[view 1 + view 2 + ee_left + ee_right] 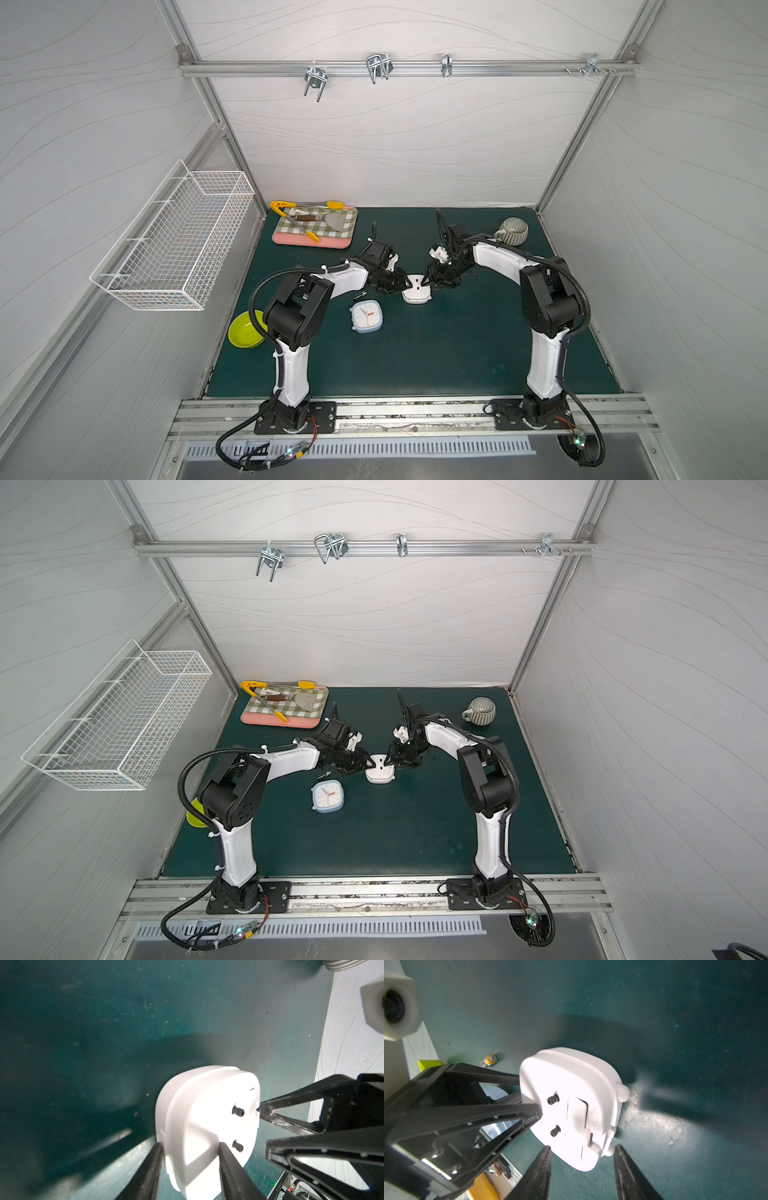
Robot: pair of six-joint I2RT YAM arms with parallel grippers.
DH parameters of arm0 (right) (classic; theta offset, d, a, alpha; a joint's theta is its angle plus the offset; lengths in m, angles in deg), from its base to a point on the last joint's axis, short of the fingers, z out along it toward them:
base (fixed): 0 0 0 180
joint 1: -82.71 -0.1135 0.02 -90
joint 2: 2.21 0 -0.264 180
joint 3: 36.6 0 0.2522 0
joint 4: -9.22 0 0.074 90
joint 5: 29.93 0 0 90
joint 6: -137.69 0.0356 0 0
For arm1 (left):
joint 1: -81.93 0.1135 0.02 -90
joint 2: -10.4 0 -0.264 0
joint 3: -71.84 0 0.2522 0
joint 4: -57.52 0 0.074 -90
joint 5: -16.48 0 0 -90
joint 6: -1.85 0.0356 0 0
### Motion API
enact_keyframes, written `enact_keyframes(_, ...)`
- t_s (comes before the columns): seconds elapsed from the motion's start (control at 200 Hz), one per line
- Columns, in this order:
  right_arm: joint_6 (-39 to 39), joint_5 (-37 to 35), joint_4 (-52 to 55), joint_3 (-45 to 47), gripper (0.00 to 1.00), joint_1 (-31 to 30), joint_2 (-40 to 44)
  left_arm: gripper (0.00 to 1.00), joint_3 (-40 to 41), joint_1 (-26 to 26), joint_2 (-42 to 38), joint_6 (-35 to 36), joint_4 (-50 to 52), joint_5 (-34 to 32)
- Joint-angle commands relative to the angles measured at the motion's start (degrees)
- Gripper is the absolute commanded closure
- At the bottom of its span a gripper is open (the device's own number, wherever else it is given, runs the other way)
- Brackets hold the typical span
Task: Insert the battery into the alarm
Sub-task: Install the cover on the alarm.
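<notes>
In both top views a white alarm [417, 294] [380, 773] lies back-up at mid mat, between my two grippers. My left gripper [409, 284] [190, 1145] is shut on its edge, one finger [228, 1165] on the back and one on the side. My right gripper [426, 282] [582, 1148] is open, its fingers apart on either side of the alarm's corner and not touching it. The alarm's back [571, 1109] carries two black knobs and a battery cover [577, 1111] with one edge slightly raised. The battery [360, 296] [490, 1060] lies loose on the mat near the left arm.
A blue clock [366, 316] lies face-up just in front of the battery. A yellow-green bowl [246, 329] sits by the left arm's base. A checked tray [345, 232] with tongs and a spatula stands back left, a striped mug [513, 230] back right, and a wire basket [174, 241] hangs on the left wall.
</notes>
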State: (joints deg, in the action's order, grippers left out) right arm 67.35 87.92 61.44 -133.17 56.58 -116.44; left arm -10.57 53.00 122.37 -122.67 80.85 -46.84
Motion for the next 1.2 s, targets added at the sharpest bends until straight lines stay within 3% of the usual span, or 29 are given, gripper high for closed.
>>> enact_keyframes(0.0,0.1,2.3,-0.4,-0.1,0.53,0.6,-0.3,0.54,-1.6,-0.4,1.7,0.7,1.3,0.1)
enact_keyframes(0.625,0.6,4.5,-3.2,2.4,0.90,1.2,-4.2,0.54,-1.6,-0.4,1.9,0.8,1.3,0.2)
enact_keyframes(0.96,0.7,3.8,-3.4,3.5,0.76,1.5,-0.1,0.54,-1.4,-0.4,1.7,0.7,1.3,0.1)
enact_keyframes(1.191,1.2,-0.4,-5.2,6.5,0.53,2.1,4.7,0.54,-1.3,-0.4,0.2,0.4,1.0,-0.2)
